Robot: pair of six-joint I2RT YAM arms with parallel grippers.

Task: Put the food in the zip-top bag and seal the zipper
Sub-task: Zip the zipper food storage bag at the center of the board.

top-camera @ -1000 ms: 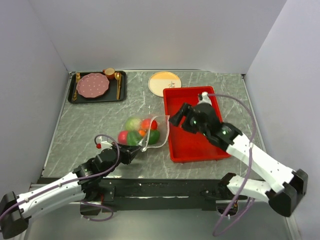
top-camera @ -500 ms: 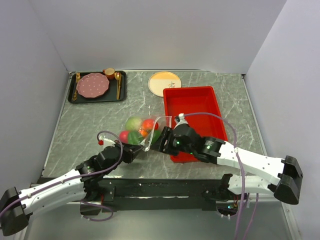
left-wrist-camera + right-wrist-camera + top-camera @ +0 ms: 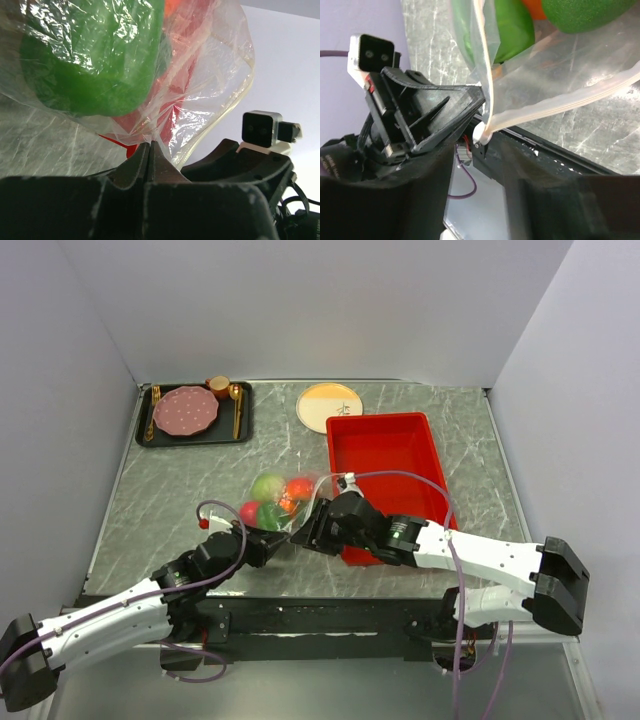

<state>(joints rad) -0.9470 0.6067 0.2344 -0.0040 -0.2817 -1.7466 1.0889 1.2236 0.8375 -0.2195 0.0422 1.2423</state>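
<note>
The zip-top bag [image 3: 312, 502] lies mid-table with the food inside: a light green piece [image 3: 266, 486], a red one [image 3: 298, 488], a pink-red one [image 3: 249, 512] and a dark green one [image 3: 268, 517]. My left gripper [image 3: 275, 543] is shut on the bag's near corner, pinching clear film [image 3: 150, 142] below a green food piece [image 3: 95, 60]. My right gripper [image 3: 303, 532] sits right beside it at the bag's near edge. In the right wrist view the zipper [image 3: 560, 107] ends in a white tip that rests between the right gripper's [image 3: 481, 150] parted fingers.
A red tray [image 3: 385, 440] stands just right of the bag, partly under the right arm. A black tray [image 3: 146, 428] with a pink plate [image 3: 184, 410] and cutlery is at the back left. A yellow-rimmed plate [image 3: 330, 405] lies at the back middle.
My right arm has swung left from over the red tray down to the bag's near edge, beside the left gripper, and its jaws have narrowed. The left gripper keeps its hold.
</note>
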